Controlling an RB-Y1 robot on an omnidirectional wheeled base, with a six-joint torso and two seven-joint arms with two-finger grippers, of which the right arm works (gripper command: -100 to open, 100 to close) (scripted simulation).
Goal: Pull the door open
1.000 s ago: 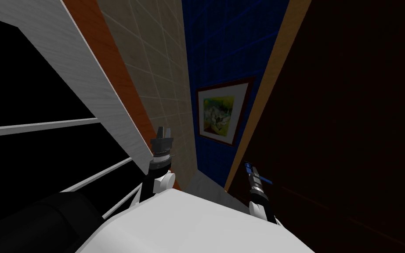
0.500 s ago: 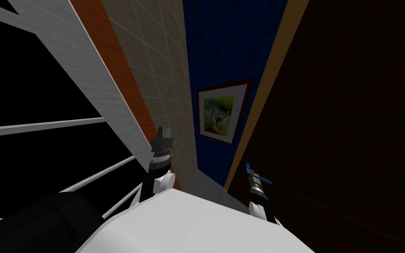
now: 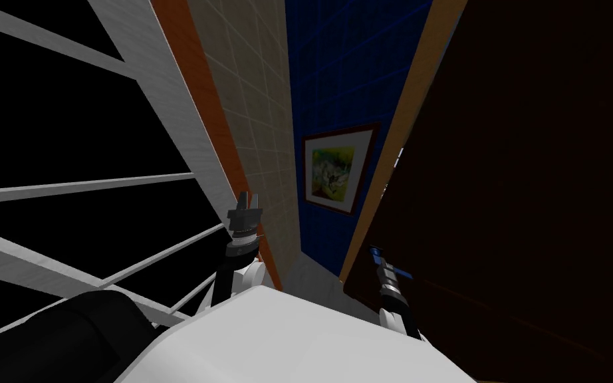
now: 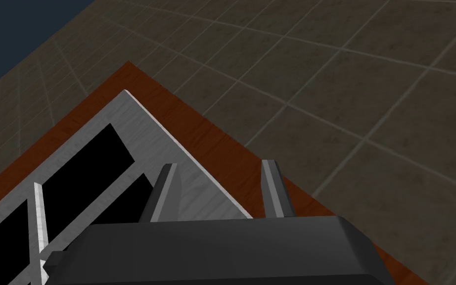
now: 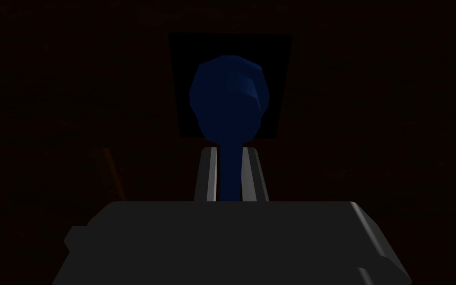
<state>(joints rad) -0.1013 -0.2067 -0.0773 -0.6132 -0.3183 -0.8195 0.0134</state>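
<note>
The dark brown door [image 3: 511,199] fills the right side of the head view. Its free edge now stands off the light wooden door frame [image 3: 410,100]. A narrow gap with a pale sliver has opened between them, where half a second ago the edge lay along the frame. The blue lever handle [image 3: 399,272] [image 5: 229,94] sits low on the door, near that free edge. My right gripper [image 3: 374,251] [image 5: 230,151] is clenched on the handle's thin stem, one finger pressed to each side. The handle's rounded end stands past the fingertips, in front of a dark square plate [image 5: 182,84] on the door.

Beyond the frame, a framed picture [image 3: 335,169] hangs on the blue wall [image 3: 338,66], beside a beige tiled wall [image 3: 258,100]. The white window bars [image 3: 165,86] cross the view differently than before, which is my own move. My left gripper [image 3: 248,197] [image 4: 219,166] is raised by the window's edge, fingers spread and holding nothing.
</note>
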